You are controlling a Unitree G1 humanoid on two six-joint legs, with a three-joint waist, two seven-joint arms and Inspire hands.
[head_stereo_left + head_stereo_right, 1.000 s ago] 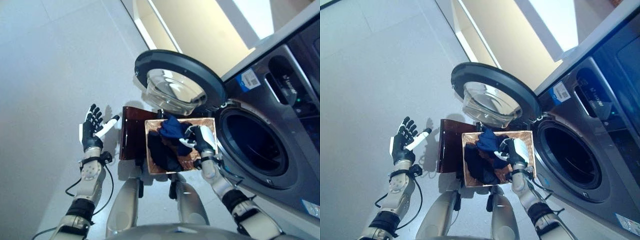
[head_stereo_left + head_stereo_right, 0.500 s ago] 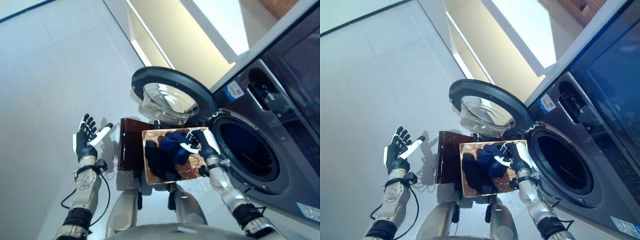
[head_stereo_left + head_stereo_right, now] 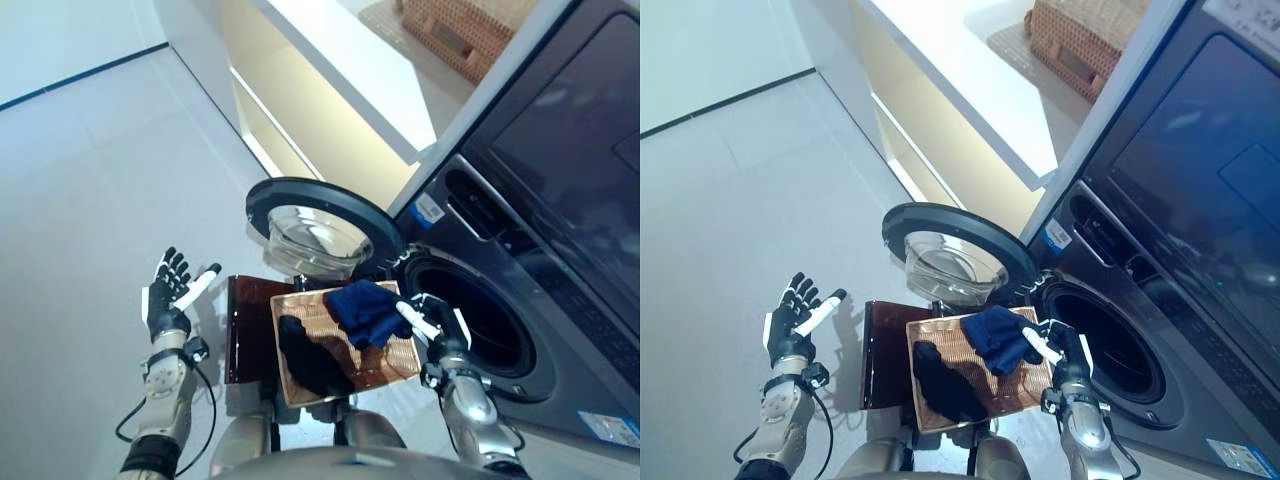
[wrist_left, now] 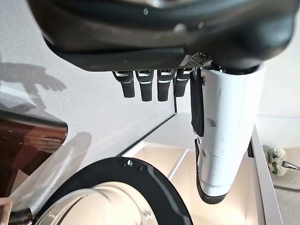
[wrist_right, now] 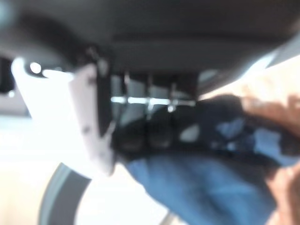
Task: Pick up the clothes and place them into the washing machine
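A dark blue garment (image 3: 366, 309) lies over the far right part of a woven basket (image 3: 312, 318), partly lifted. My right hand (image 3: 432, 322) is shut on this blue garment (image 5: 201, 187) at the basket's right edge, close to the washer opening (image 3: 476, 322). A black garment (image 3: 308, 356) lies in the basket's near left part. The front-loading washing machine (image 3: 1140, 300) stands at the right, and its round door (image 3: 318, 225) is swung open. Raised over the floor at the left, my left hand (image 3: 168, 295) is open and holds nothing, its fingers (image 4: 150, 84) straight.
The basket rests on a dark brown stool (image 3: 245, 325) in front of me. A cream counter (image 3: 970, 120) runs back beside the machine with a wicker basket (image 3: 1080, 40) on it. Grey tiled floor (image 3: 90, 180) spreads to the left.
My right hand has lifted the blue garment up and to the right, toward the washer opening. The camera has tilted upward, showing more of the machine and counter. The left hand stays raised.
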